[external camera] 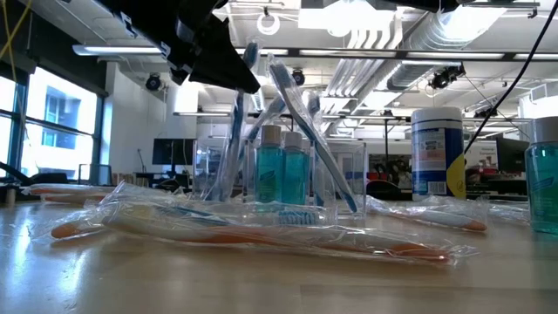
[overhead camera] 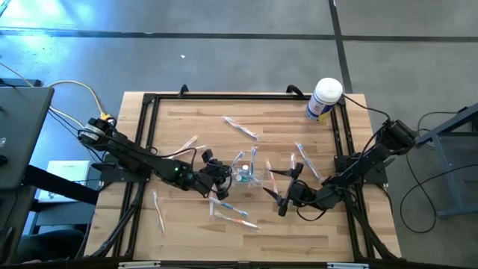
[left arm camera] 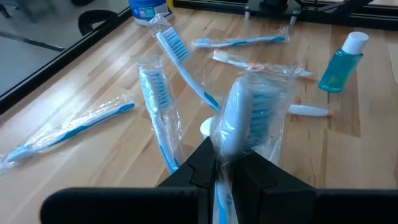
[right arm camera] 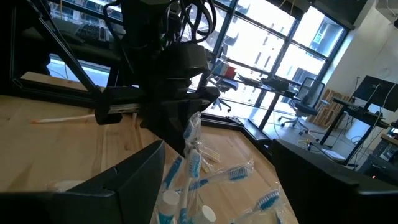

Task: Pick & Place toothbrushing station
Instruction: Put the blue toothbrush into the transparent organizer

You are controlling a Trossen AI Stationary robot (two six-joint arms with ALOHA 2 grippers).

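Toothbrushing station (overhead camera: 245,176) sits just beside left pincer (overhead camera: 222,173) (nearly closed on wrapped toothbrush (left arm camera: 249,118)); right pincer (overhead camera: 278,196) wide apart, empty.

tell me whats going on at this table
Two robot arms work at a wooden table strewn with wrapped toothbrushes. The left gripper pinches one wrapped toothbrush right above the clear holder at mid-table, where other brushes and small blue bottles already stand. The right gripper waits open just beside the holder, holding nothing. A white canister stands at the far right corner.
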